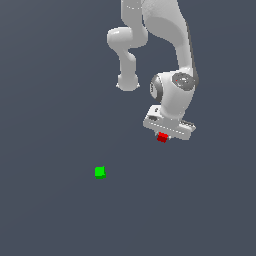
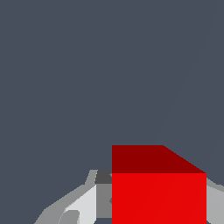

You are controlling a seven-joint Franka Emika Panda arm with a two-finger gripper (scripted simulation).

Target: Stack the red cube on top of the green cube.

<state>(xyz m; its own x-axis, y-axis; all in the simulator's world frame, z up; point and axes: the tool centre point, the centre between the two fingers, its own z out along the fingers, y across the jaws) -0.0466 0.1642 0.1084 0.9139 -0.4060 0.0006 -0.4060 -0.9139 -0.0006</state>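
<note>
The red cube sits right under the white hand of my gripper, on the exterior view's right. In the wrist view the red cube looms large and close. Grey fingers press against both of its sides, so my gripper is shut on it. The green cube rests alone on the dark floor, well off to the exterior view's left of the gripper and nearer the camera. It does not show in the wrist view.
The plain dark grey floor spreads all around. The white arm rises behind the gripper, and a bent elbow link hangs to its left in the exterior view.
</note>
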